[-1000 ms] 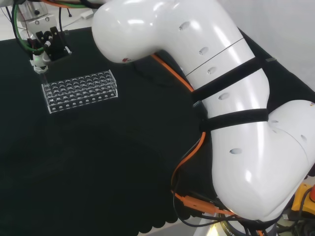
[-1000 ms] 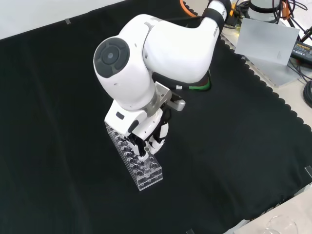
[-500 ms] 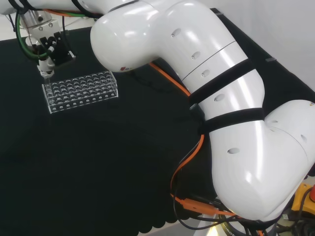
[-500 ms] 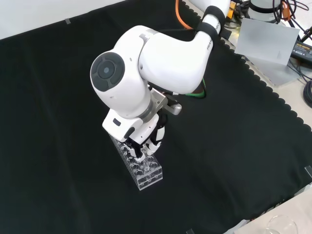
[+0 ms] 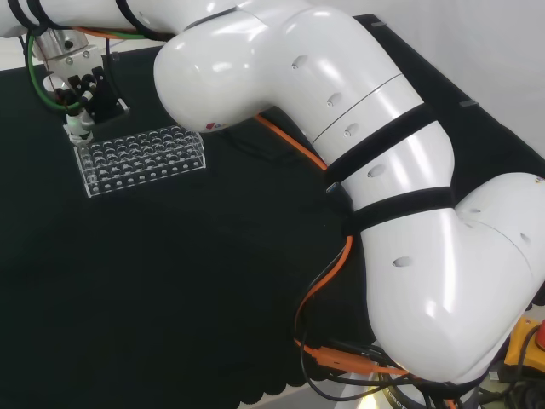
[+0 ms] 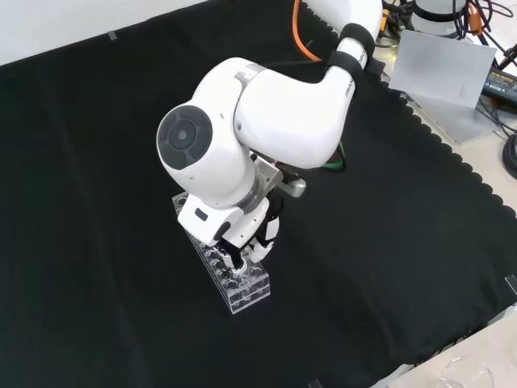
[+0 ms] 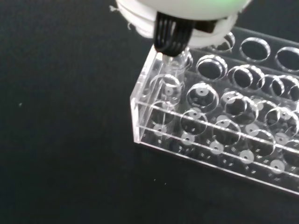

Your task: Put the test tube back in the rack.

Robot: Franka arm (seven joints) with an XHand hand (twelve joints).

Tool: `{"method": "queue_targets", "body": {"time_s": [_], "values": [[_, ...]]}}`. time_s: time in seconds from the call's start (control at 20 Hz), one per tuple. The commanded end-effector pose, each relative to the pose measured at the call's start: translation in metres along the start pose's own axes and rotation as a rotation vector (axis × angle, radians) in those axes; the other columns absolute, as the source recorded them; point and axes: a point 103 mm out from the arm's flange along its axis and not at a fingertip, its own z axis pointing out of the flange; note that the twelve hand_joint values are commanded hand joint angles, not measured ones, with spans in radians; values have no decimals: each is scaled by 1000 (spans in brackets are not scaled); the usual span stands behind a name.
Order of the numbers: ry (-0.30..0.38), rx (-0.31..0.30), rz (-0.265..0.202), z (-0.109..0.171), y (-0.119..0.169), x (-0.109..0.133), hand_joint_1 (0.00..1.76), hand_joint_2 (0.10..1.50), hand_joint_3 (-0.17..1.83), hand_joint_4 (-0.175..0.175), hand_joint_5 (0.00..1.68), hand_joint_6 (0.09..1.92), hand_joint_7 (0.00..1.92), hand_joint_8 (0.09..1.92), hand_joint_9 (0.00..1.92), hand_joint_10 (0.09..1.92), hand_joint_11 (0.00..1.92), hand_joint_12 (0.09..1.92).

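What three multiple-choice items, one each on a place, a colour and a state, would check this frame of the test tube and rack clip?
1. In the head view, where is the hand relative to the rack?
A. Over its left end
B. Over its right end
C. Away from it, over bare cloth

2. What colour is the cloth under the rack?
A. White
B. Black
C. Green

3. How does the test tube stand in the wrist view?
A. Lying flat on the cloth
B. Lowered into the middle hole of the rack's end row
C. Standing in a flask

Answers: 1 A, the hand sits above the rack's left end. 2 B, the cloth is black. 3 B, the tube passes down through the middle hole of the rack's end row.
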Motion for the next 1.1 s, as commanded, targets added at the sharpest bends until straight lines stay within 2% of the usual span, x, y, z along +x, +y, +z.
{"method": "queue_targets", "body": {"time_s": [0.05,0.15,0.2,0.3,0.4,0.55,0.8,1.1], "values": [[140,117,-45,-3,-3,-6,1246,658,473,-172,1325,87,1404,398,1446,965,1235,1306],[163,122,-63,-8,-6,-7,1140,563,525,-119,920,87,1051,588,1202,1005,998,1435],[163,119,-76,-12,-9,-7,1103,535,551,-97,785,87,904,696,1122,1015,935,1462],[167,116,-97,-21,-13,-8,1053,510,582,-68,641,87,703,829,1024,1023,862,1487],[182,110,-117,-33,-20,-9,1024,506,583,-49,574,87,560,883,958,1025,806,1496],[214,79,-144,-55,-34,-15,995,513,566,-30,525,87,449,913,845,1012,719,1496],[242,-26,-190,-107,-75,-39,969,521,547,-20,496,87,401,923,753,981,620,1485],[250,-140,-206,-167,-131,-73,960,527,537,-16,492,87,384,925,706,966,572,1482]]}}
